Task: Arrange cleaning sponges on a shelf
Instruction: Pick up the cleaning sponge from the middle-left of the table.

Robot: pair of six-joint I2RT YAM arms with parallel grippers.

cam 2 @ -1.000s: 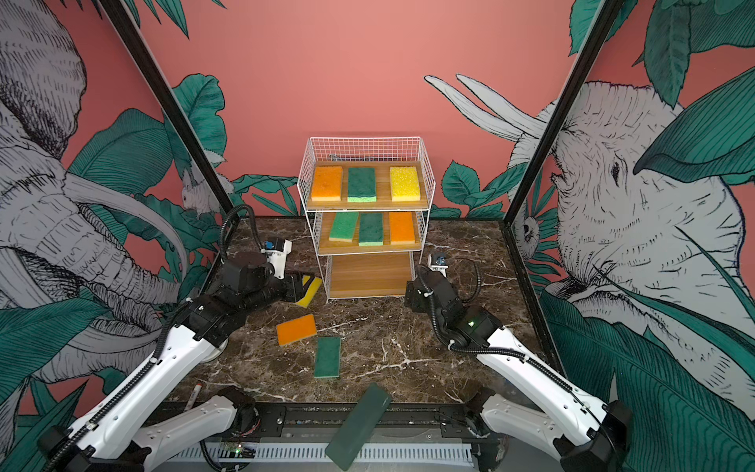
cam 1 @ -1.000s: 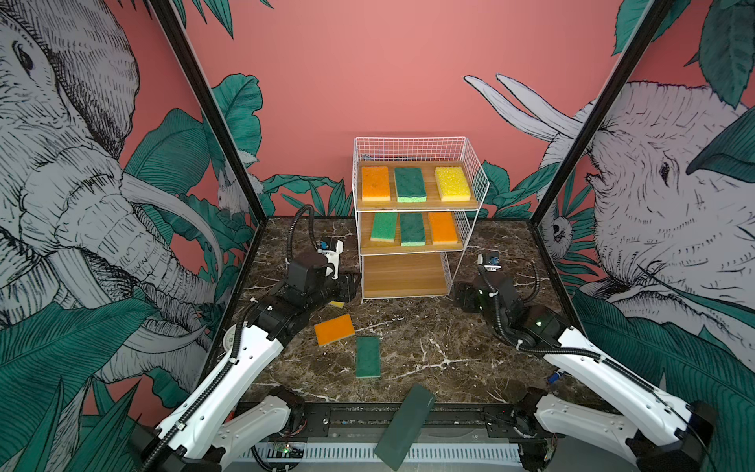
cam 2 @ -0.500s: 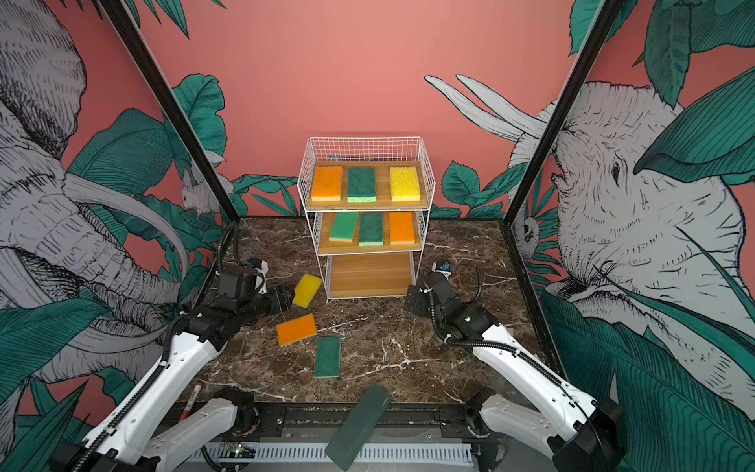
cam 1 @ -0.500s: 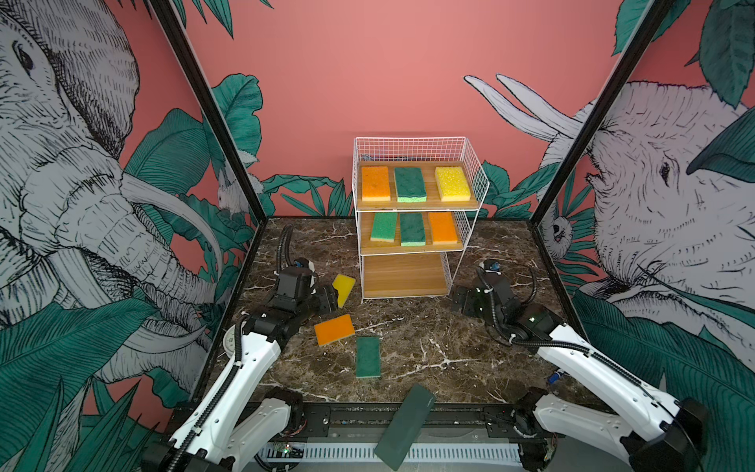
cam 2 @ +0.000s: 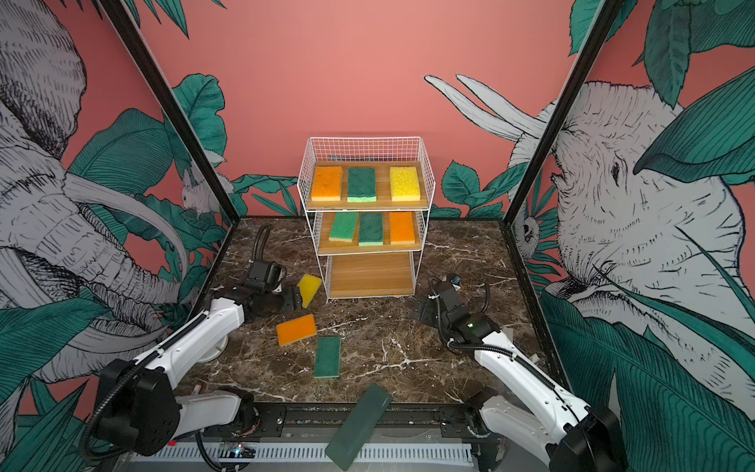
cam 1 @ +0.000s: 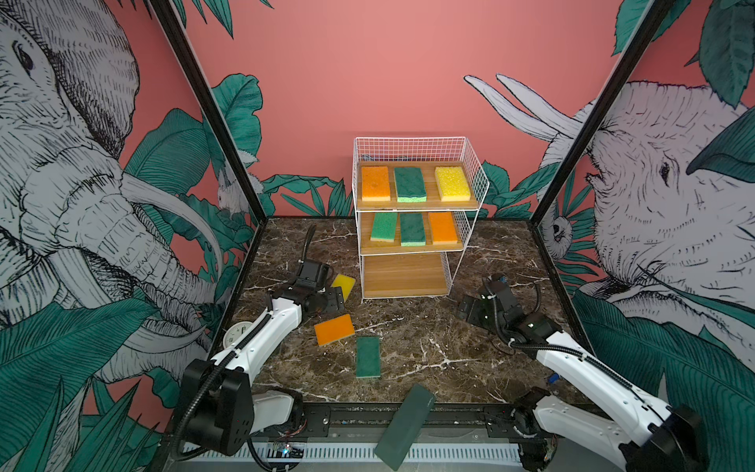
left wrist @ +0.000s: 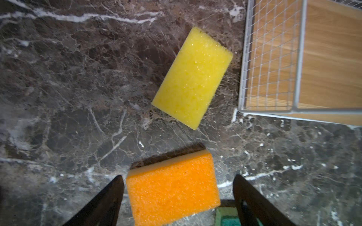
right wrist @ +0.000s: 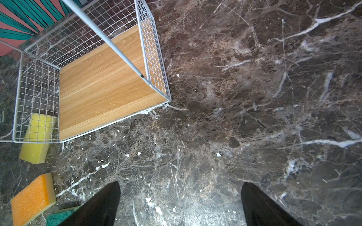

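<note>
The shelf (cam 1: 470,171) stands at the back, a white wire rack. Its top and middle boards each carry three cleaning sponges; the bottom board (cam 1: 402,278) is bare. Three more sponges lie on the marble: a yellow sponge (cam 1: 343,285) by the rack's left foot, an orange sponge (cam 1: 333,329) and a green sponge (cam 1: 367,356). My left gripper (cam 1: 337,300) hovers open between the yellow and orange ones, holding nothing. In the left wrist view the orange sponge (left wrist: 172,187) shows between the fingers (left wrist: 109,197), untouched. My right gripper (cam 1: 465,310) is open over bare marble, right of the rack.
A long dark green slab (cam 1: 404,427) leans over the front rail. A small white round dial (cam 1: 237,333) sits by the left arm. Printed walls close in the left, right and back sides. The rack's wire side (right wrist: 154,58) stands near my right gripper.
My left arm pulled back from the rack, and the yellow sponge still lies on the marble. Its jaws opened wider. The right arm drew slightly back and lower.
</note>
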